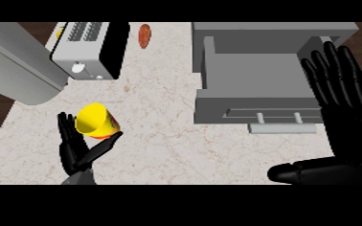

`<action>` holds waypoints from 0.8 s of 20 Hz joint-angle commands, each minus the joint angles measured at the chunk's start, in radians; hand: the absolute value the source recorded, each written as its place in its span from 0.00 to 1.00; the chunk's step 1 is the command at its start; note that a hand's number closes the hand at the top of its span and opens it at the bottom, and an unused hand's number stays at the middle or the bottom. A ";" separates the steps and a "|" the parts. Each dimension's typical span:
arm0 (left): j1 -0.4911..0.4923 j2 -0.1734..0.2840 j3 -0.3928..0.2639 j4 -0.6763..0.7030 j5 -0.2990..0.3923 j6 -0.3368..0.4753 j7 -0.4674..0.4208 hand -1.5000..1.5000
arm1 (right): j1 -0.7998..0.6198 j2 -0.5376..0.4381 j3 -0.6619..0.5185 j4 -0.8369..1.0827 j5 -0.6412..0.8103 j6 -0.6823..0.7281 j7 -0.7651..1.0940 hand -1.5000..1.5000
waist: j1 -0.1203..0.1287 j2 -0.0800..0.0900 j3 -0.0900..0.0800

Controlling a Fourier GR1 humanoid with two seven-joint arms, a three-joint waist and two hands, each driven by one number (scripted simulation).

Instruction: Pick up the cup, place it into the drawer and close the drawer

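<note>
A yellow cup (96, 119) with a red-orange band near its base stands on the marbled counter at the lower left. My left hand (76, 149) is right up against it: straight fingers rise along its left side and the thumb reaches under its lower right, so the hand is open. At the right, the grey drawer (212, 100) is pulled out with its inside showing, and its handle (281, 127) faces me. My right hand (333, 88) stays open at the right edge with fingers up, overlapping the drawer's right side.
A grey and black toaster (86, 51) stands at the back left. A large rounded grey body (25, 72) fills the far left. A small reddish-brown item (145, 36) lies at the back. The counter (163, 143) spreads between cup and drawer.
</note>
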State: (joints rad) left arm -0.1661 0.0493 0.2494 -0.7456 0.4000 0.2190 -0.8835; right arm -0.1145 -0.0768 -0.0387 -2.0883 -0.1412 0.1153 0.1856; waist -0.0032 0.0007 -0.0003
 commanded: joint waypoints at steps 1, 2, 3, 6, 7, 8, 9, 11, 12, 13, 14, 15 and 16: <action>-0.050 0.012 0.038 0.139 0.030 -0.092 -0.090 0.00 | -0.056 -0.050 -0.072 0.033 -0.072 0.030 0.041 0.00 | -0.001 0.001 0.000; -0.086 0.022 0.040 0.165 0.035 -0.089 -0.062 0.00 | -0.015 0.004 0.020 -0.042 0.017 -0.029 0.065 0.00 | -0.001 0.000 0.000; -0.044 0.042 0.027 0.103 0.038 -0.122 -0.030 0.00 | 0.089 0.030 0.031 -0.026 0.025 0.005 -0.049 0.00 | -0.001 -0.001 0.000; -0.097 -0.007 0.012 0.124 0.040 -0.129 -0.049 0.00 | 0.015 0.027 0.023 -0.043 0.010 -0.030 0.022 0.00 | -0.001 -0.001 0.000; -0.042 0.025 0.005 0.113 0.045 -0.212 -0.042 0.00 | -0.002 -0.016 -0.031 -0.016 -0.034 0.006 0.024 0.00 | 0.001 -0.001 0.000; -0.074 0.019 0.012 0.116 0.054 -0.199 -0.041 0.00 | 0.052 -0.001 -0.025 -0.029 -0.037 0.012 -0.005 0.00 | -0.001 -0.001 0.000; -0.130 -0.012 0.020 0.200 0.042 -0.187 -0.114 0.00 | 0.011 -0.014 -0.032 0.056 -0.027 0.039 -0.061 0.00 | -0.003 0.001 0.000; -0.121 0.052 0.034 0.200 0.065 -0.271 -0.080 0.00 | 0.011 0.017 0.020 0.058 0.031 0.008 -0.062 0.00 | 0.000 0.001 0.000; -0.109 0.050 0.019 0.171 0.063 -0.285 -0.060 1.00 | 0.028 -0.018 -0.016 -0.085 -0.031 0.003 0.059 0.00 | -0.003 -0.001 0.000; -0.103 0.015 0.017 0.193 0.062 -0.303 -0.118 1.00 | 0.021 -0.017 -0.036 0.027 -0.030 0.030 -0.028 0.00 | -0.001 0.000 0.000; -0.128 0.021 0.018 0.244 0.048 -0.292 -0.147 1.00 | 0.022 0.001 0.008 -0.050 -0.003 -0.009 0.044 0.00 | -0.002 0.000 0.000; -0.134 0.008 0.008 0.226 0.046 -0.298 -0.144 1.00 | -0.049 0.010 0.019 -0.012 0.029 -0.046 0.065 0.00 | 0.000 0.000 0.000; -0.133 -0.002 0.008 0.233 0.041 -0.293 -0.186 1.00 | -0.047 0.019 0.023 0.009 0.026 -0.038 0.032 0.00 | 0.000 0.000 0.000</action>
State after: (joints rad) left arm -0.2836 0.0663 0.2654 -0.5449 0.4495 -0.0383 -0.9893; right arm -0.1232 -0.0737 -0.0372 -2.0929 -0.1385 0.1037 0.2054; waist -0.0039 0.0007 -0.0003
